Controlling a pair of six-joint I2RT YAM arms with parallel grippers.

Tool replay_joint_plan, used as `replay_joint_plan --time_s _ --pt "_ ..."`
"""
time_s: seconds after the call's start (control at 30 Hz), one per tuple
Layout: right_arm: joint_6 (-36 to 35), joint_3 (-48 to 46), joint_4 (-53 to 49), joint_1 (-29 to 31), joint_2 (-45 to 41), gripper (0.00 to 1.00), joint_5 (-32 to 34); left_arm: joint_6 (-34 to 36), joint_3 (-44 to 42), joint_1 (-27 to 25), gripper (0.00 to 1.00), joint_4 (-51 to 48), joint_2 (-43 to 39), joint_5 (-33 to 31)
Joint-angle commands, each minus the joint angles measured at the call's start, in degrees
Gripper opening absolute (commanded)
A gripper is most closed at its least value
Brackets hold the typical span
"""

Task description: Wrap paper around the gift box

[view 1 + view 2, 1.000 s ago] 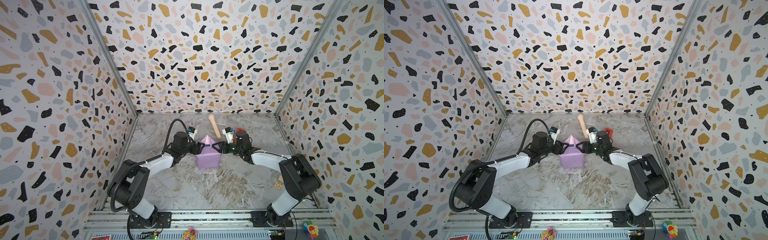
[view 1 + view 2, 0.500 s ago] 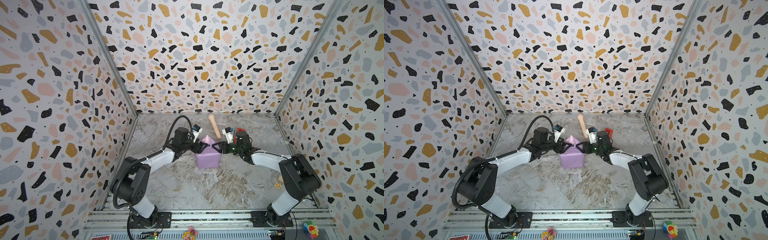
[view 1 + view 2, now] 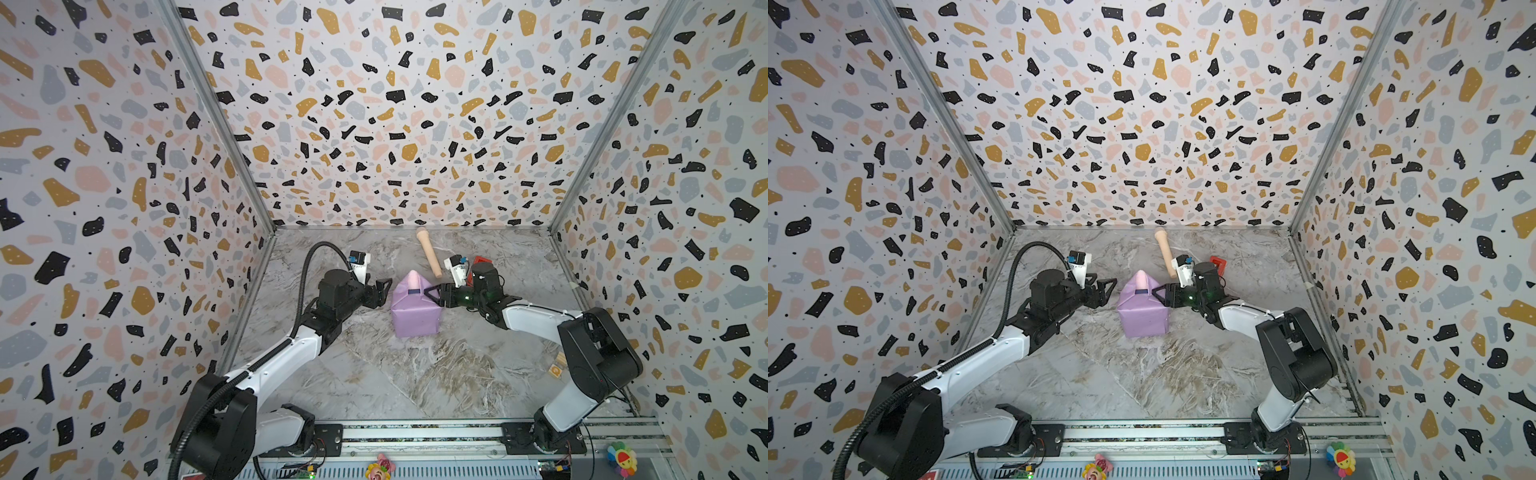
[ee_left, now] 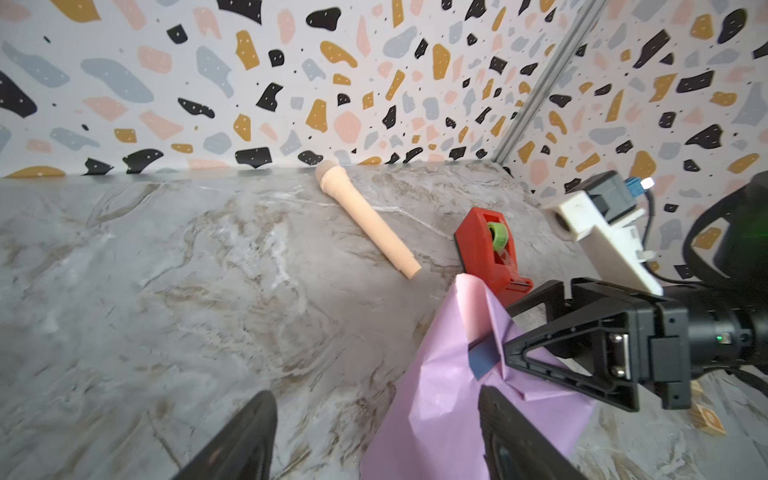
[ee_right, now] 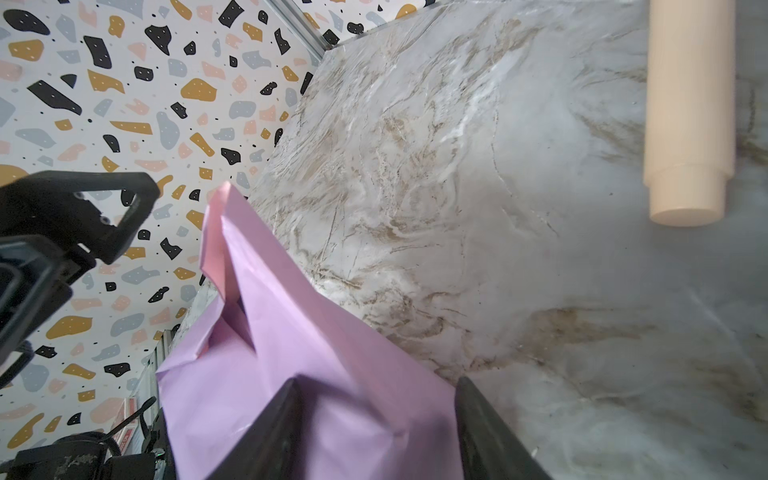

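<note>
At the middle of the grey marbled bench (image 3: 374, 374), walled by terrazzo panels (image 3: 395, 124), the gift box (image 3: 413, 292) is nearly covered by the paper (image 3: 415, 316), flanked by the open left gripper (image 3: 385, 293) at 9 o'clock and, touching the paper at 3 o'clock, the right gripper (image 3: 430, 296) with fingers (image 4: 552, 353) parted.

No writing can be read anywhere. The little wooden block (image 3: 555, 369) near the counter's (image 3: 415, 386) right edge bears an orange mark, too small to make out. A red-and-white label (image 5: 124, 417) in the right wrist view shows lettering, but it is only a blur.
</note>
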Motion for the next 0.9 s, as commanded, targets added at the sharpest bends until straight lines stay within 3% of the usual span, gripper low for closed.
replay_joint_plan --time_s 0.0,0.27,0.87 --pt "-1.48 -1.69 -4.9 0.2 0.96 0.59 0.71 2.25 1.96 0.18 0.75 -3.81 2.77 0.58" --pt "-1.61 -1.6 -5.25 0.2 0.63 0.58 0.63 4.95 3.31 -0.77 0.69 -2.82 8.24 6.22" --pt "-1.44 -1.47 -5.13 0.24 0.91 0.58 0.35 8.21 8.53 -0.78 0.66 -1.79 16.09 9.3"
